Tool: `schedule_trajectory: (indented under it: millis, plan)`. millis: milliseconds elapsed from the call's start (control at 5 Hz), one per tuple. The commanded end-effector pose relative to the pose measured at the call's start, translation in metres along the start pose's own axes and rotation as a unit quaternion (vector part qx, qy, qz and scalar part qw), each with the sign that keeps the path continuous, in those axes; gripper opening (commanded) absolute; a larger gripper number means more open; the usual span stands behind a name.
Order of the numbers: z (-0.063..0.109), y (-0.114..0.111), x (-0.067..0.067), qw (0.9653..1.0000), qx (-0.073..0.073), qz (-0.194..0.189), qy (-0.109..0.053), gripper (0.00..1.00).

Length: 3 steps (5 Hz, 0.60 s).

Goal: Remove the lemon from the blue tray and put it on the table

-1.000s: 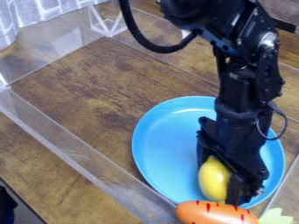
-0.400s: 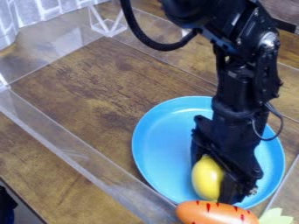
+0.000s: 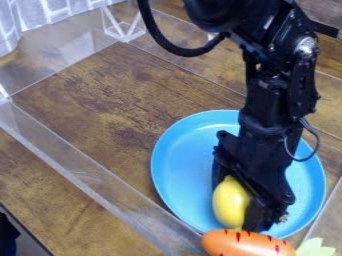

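The lemon (image 3: 230, 203) is a small bright-yellow oval held between the fingers of my black gripper (image 3: 241, 205), at the front part of the blue tray (image 3: 181, 165). I cannot tell whether it rests on the tray or hangs just above it. The gripper comes down from the black arm above and is shut on the lemon; its right side hides part of the fruit. The dark wood-grain table (image 3: 120, 100) stretches to the left and behind the tray.
An orange toy carrot (image 3: 247, 244) with green leaves lies at the bottom edge, just in front of the tray. Clear plastic walls (image 3: 54, 150) run along the left and front of the table. A white mesh object (image 3: 54, 10) stands at the back left.
The gripper with the lemon has shifted a little to the left. The tray and carrot have not moved.
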State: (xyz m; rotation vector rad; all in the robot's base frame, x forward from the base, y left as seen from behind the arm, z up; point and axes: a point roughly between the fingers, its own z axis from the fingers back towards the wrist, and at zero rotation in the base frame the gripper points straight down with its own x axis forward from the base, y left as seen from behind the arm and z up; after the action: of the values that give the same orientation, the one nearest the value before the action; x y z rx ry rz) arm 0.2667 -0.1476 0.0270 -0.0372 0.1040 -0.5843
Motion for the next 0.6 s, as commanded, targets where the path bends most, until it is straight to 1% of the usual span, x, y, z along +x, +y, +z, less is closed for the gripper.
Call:
schedule_trajectory:
  millis: [0,400]
  plan:
    - [0.0199,0.0018,0.0041,0.9996,0.008,-0.004,-0.027,0.0]
    - [0.0249,0.0045,0.0015,0.9995,0.014,-0.007,-0.026,0.0]
